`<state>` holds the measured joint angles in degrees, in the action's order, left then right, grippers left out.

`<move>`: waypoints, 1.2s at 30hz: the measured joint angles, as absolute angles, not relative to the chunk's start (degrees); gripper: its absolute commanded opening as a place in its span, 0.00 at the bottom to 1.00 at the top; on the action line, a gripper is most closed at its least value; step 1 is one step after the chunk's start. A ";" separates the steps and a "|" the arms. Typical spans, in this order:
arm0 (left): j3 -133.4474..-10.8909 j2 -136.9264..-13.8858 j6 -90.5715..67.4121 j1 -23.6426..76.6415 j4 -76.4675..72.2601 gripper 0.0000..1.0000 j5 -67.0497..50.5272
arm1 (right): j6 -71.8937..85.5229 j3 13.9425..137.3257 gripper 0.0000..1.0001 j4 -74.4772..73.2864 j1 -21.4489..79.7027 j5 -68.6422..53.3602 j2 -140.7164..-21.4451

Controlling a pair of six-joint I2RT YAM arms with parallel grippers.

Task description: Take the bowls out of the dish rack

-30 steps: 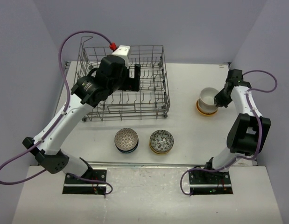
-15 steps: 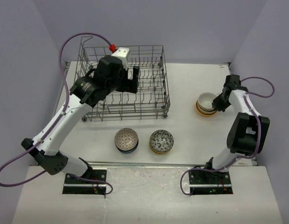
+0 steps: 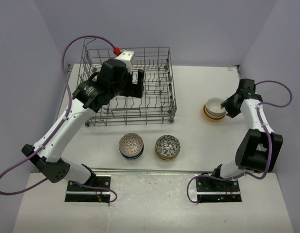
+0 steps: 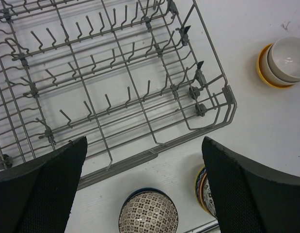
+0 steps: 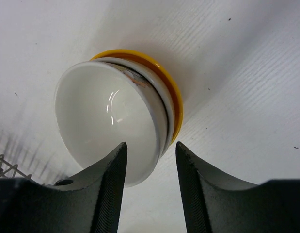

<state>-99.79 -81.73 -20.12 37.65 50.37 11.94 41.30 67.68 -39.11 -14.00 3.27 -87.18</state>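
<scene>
The dish rack (image 3: 172, 82) is a grey wire basket at the back left, and the tines that show (image 4: 116, 87) hold nothing. My left gripper (image 3: 119, 86) hovers over it, wide open and empty (image 4: 144, 143). At the right, a white bowl (image 3: 215, 106) sits nested in a stack whose bottom bowl is yellow (image 5: 164, 80). My right gripper (image 3: 229, 108) is at that stack's right side. It stands open (image 5: 150, 148), one finger inside and one outside the white bowl's rim (image 5: 106, 116), with a gap on the outer side.
Two stacks of patterned bowls stand on the table in front of the rack, one brown-checked on top (image 3: 131, 145) (image 4: 149, 213) and one grey-patterned (image 3: 167, 146). A metal rail (image 3: 154, 171) runs along the table's near edge.
The right gripper has opened and let go of the white bowl, which now rests lower on the yellow stack. The left arm shifted only slightly over the rack.
</scene>
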 measured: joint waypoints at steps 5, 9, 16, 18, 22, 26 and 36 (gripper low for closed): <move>-99.09 -81.56 -20.12 37.63 50.22 1.00 11.90 | 40.93 64.47 0.27 -39.09 -15.27 3.29 -84.93; -98.52 -81.30 -20.12 37.60 50.26 1.00 11.55 | 40.91 63.83 0.19 -38.30 -15.40 3.01 -84.84; -97.38 -80.86 -20.12 37.56 50.19 1.00 11.00 | 40.88 63.59 0.17 -37.85 -15.42 1.93 -84.90; -96.66 -80.66 -20.12 37.56 50.19 1.00 11.14 | 40.82 63.59 0.20 -37.82 -15.42 1.89 -84.99; -95.77 -80.44 -20.32 36.99 50.37 1.00 12.73 | 40.14 64.07 0.33 -38.50 -15.42 1.87 -84.95; -97.47 -80.44 -20.36 36.14 51.42 1.00 17.28 | 38.35 68.90 0.53 -42.52 -15.42 1.87 -83.29; -93.45 -69.73 -20.58 36.01 49.84 1.00 34.44 | 24.91 92.55 0.99 -55.07 -7.22 3.84 -64.20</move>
